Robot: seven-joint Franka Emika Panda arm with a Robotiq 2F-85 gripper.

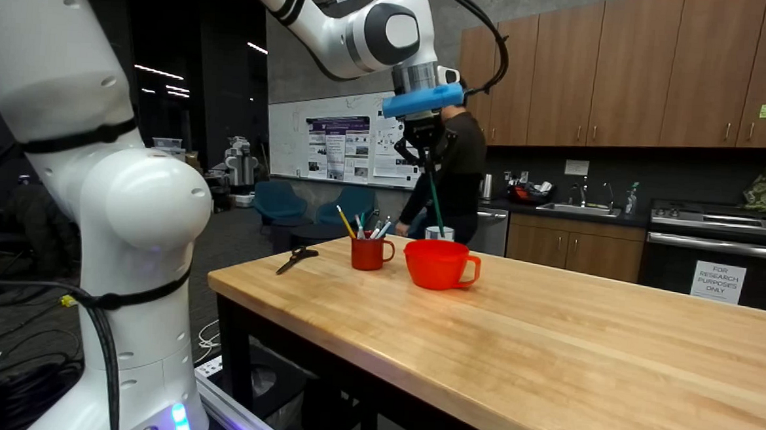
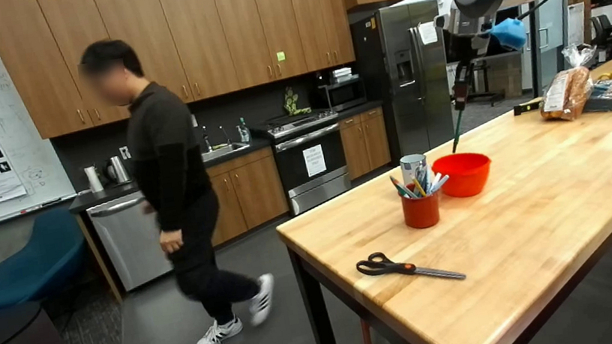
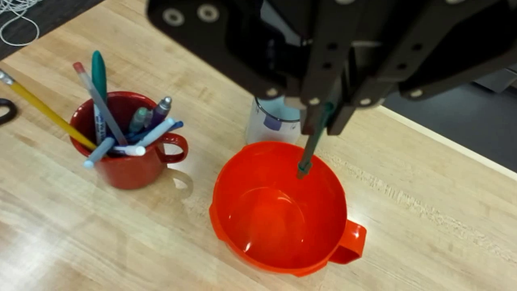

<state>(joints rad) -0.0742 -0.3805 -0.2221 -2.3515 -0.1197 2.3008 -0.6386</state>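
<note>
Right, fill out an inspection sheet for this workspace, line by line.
Surface: wooden tabletop, glare spots in the wrist view.
Job's things: green stick pointing down, its lower end over the red bowl in the wrist view; contact cannot be told.
Clutter: red mug holding pens and a yellow pencil; pale cup close to the bowl; scissors lying closed.
Claw: shut on the green stick.
Cables: black cable looping off the arm; white cord below the tabletop.
Surroundings: person in mid-stride near the table; stove and sink beyond.
</note>
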